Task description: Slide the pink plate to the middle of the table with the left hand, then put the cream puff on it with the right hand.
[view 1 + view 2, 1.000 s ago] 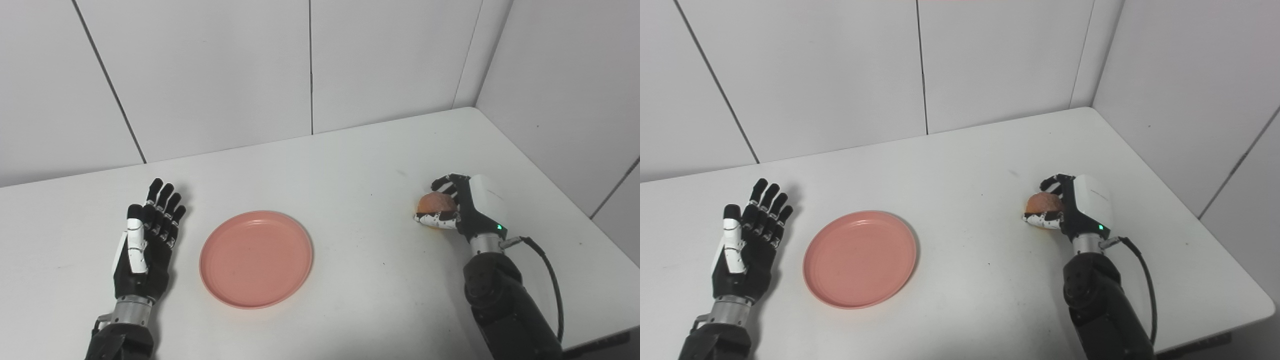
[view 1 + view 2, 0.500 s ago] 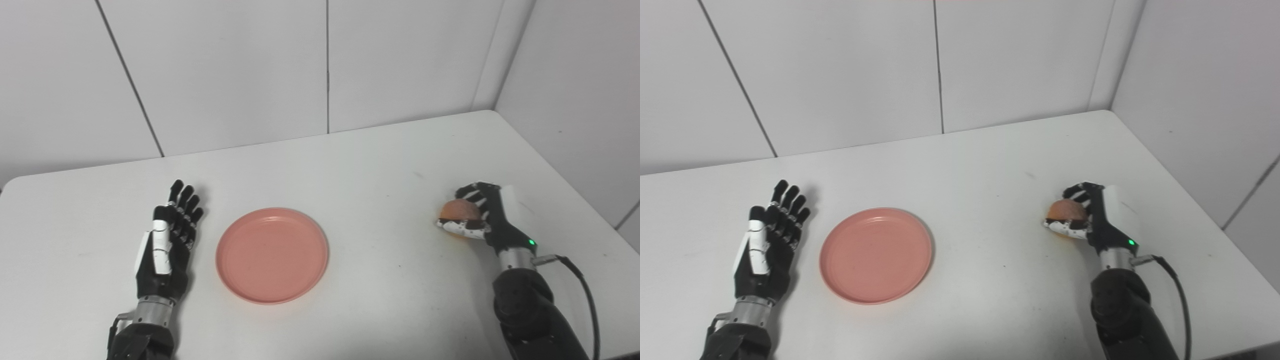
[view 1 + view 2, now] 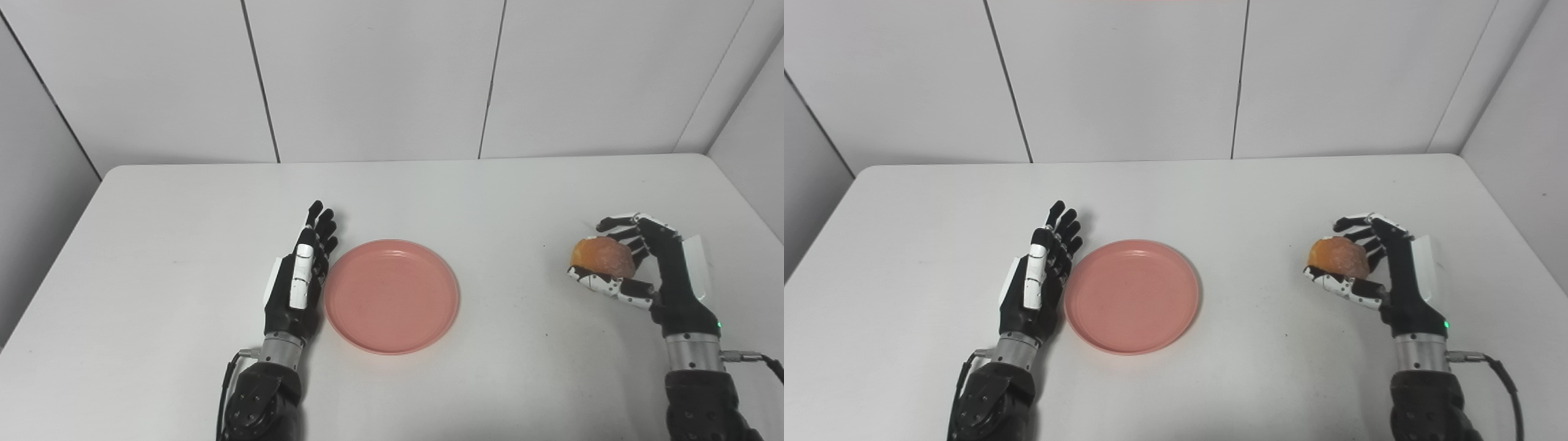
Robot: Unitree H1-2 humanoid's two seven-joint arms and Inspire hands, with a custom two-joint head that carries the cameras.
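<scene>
On the white table (image 3: 184, 257), backed by grey wall panels (image 3: 380, 73), nothing lies between the pink plate (image 3: 392, 296) near the centre and the cream puff (image 3: 602, 258) at its 3 o'clock. The left hand (image 3: 298, 283) stands on edge just beside the plate's 9 o'clock rim, empty, fingers straight toward 12 (contact unclear). The right hand (image 3: 643, 263) grips the round puff, raised off the table; its underside is hidden.

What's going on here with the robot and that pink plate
The robot's left hand stands open on edge beside the pink plate, which lies near the middle of the white table. The right hand holds the cream puff, off to the plate's right. The plate is empty.
</scene>
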